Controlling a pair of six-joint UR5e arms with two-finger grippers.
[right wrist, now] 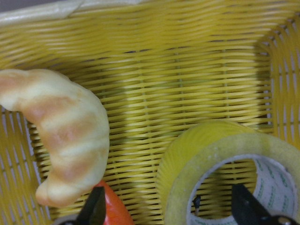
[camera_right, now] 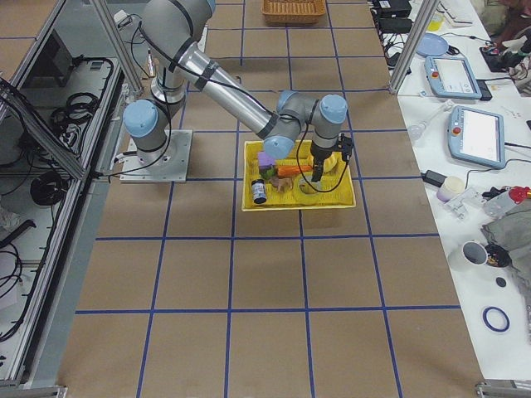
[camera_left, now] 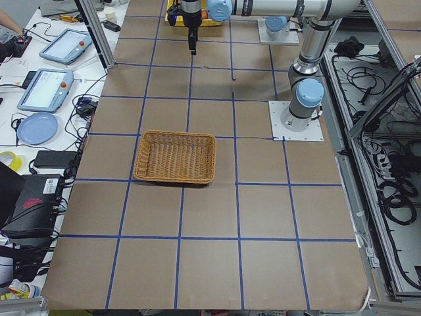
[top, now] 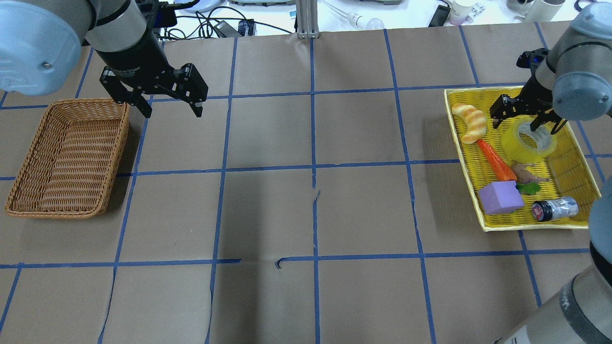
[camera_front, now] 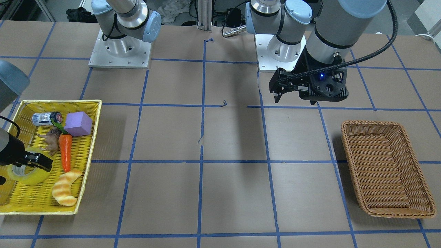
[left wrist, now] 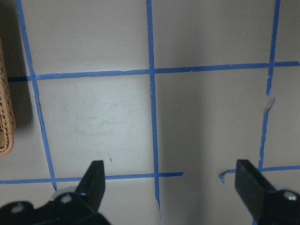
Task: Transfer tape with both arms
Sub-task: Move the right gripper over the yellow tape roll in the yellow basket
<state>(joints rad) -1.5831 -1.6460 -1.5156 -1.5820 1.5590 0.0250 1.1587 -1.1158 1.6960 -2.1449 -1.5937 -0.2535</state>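
Overhead exterior | tape lies flat in yellow tray beside carrot | right gripper open, one finger in the core, one outside | I'd go lower, clamp the wall squarely, lift straight | left gripper open above desk.

Silver-grey arms, light-blue joint caps

Bright, even light from overhead; soft shadows cross the table. Close to the tape, focus softens.
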